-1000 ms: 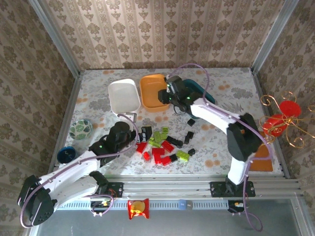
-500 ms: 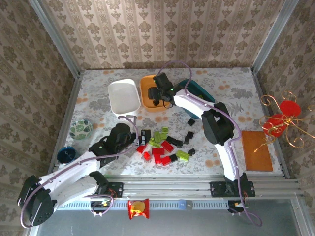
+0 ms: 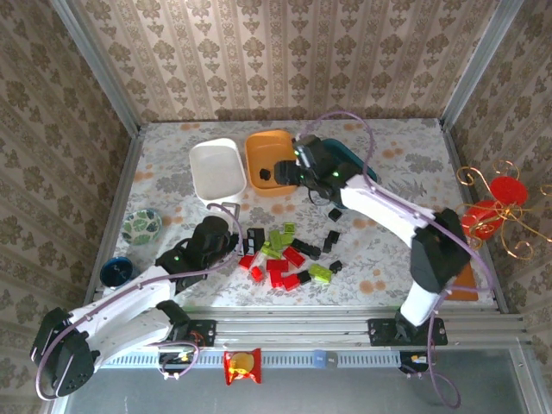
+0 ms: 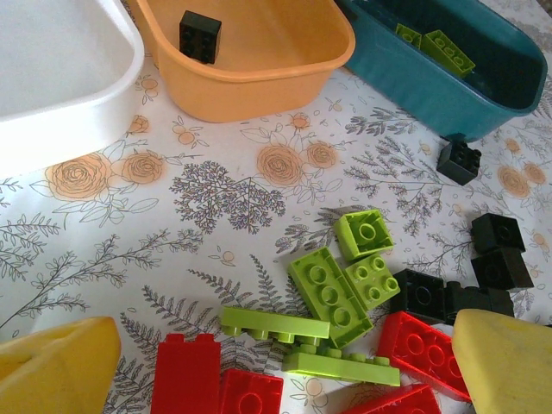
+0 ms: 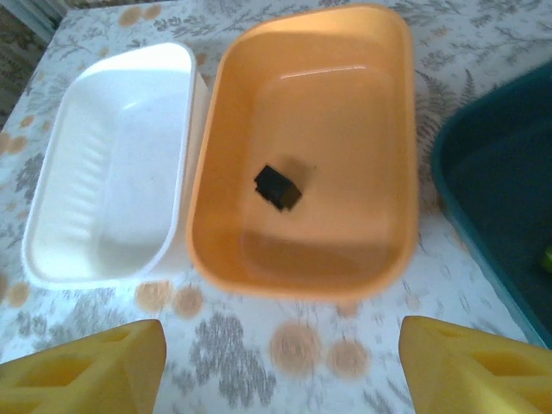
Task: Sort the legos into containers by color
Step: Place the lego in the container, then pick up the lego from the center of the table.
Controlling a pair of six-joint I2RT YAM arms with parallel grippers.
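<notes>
Left claw (image 4: 276, 366): jaws wide with nothing between them, as a second ago.
Loose legos (image 4: 332, 293): red, lime and black bricks directly under the left claw, not yet sorted.
Right claw (image 5: 280, 366): jaws now apart and empty; a second ago they were nearly closed.
Black lego (image 5: 278, 187): lies alone in the orange tray (image 5: 302, 280), below and ahead of the right claw; probably just released.
White tray (image 5: 103, 172): left of the right claw, bare.
Teal tray (image 5: 492, 190): right of it, holding lime bricks (image 4: 435, 47).
Meaning: one black brick is delivered, and the right claw is free for the next.
</notes>
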